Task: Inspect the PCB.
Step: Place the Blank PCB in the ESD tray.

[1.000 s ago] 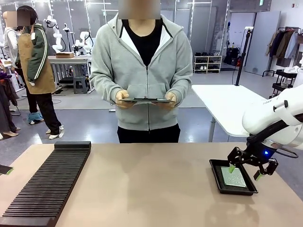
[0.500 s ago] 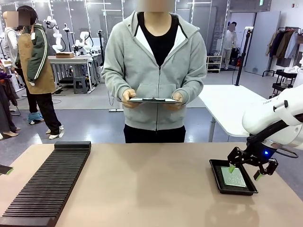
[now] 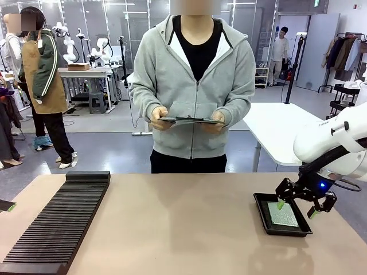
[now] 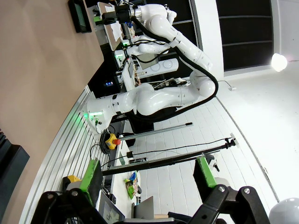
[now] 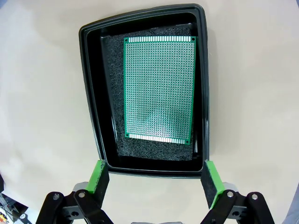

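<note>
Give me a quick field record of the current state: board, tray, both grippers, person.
PCB: thin green rectangular perforated circuit board, lying flat on dark foam inside the tray
Tray: shallow black rectangular plastic tray, on the tan table, robot's right side
Right gripper: open, above the tray's near edge, holding nothing
Left gripper: open, empty, off the table's edge
Person: at the far side, holding a clipboard in both hands

Around the black tray point(image 3: 261, 215) we see bare table point(image 3: 183, 229) on all sides. Above the tray, our right gripper point(image 3: 296, 209) hangs with fingers spread. Well to the left of the tray, the long black slotted rack point(image 3: 60, 220) lies on the table.
</note>
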### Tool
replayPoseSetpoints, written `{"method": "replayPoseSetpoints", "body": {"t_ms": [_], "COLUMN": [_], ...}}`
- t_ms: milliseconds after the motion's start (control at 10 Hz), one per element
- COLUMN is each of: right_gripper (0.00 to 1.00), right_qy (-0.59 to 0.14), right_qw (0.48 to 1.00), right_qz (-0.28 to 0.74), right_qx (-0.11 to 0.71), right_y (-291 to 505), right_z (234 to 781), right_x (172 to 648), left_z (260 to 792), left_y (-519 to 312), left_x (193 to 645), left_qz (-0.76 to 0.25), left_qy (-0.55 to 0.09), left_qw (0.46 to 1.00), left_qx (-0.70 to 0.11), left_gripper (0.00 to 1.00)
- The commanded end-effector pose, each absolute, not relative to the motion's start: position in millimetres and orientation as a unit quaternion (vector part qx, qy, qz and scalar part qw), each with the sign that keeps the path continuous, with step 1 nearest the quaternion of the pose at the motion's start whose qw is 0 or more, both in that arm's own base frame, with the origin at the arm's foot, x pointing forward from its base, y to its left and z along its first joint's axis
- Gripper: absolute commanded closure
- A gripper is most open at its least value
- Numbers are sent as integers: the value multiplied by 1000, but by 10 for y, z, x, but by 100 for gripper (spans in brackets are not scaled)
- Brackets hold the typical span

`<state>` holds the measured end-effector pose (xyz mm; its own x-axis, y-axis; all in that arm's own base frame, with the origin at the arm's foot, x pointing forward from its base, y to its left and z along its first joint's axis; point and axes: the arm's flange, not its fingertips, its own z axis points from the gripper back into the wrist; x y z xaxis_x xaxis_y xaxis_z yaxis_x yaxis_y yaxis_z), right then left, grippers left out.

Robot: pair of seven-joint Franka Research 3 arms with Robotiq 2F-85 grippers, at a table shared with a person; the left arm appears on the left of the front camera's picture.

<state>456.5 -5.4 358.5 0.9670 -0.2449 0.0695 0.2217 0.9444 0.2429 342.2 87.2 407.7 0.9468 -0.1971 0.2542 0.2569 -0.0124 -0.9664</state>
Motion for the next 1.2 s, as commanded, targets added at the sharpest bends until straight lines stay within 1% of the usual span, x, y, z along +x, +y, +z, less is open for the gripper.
{"method": "replayPoseSetpoints", "body": {"t_ms": [0,1100], "right_gripper": [0,0], "right_qy": [-57,-57], "right_qw": [984,984], "right_qz": [-117,-117], "right_qx": [120,120], "right_y": [-53,-53], "right_z": [3558,3558], "right_x": [4585,4585], "left_z": [4116,4116], "left_y": [894,894], "left_x": [3451,3451], "left_qz": [-157,-157], "left_qy": [-16,-16], "left_qw": [707,707], "left_qx": [-690,-690], "left_gripper": [0,0]}}
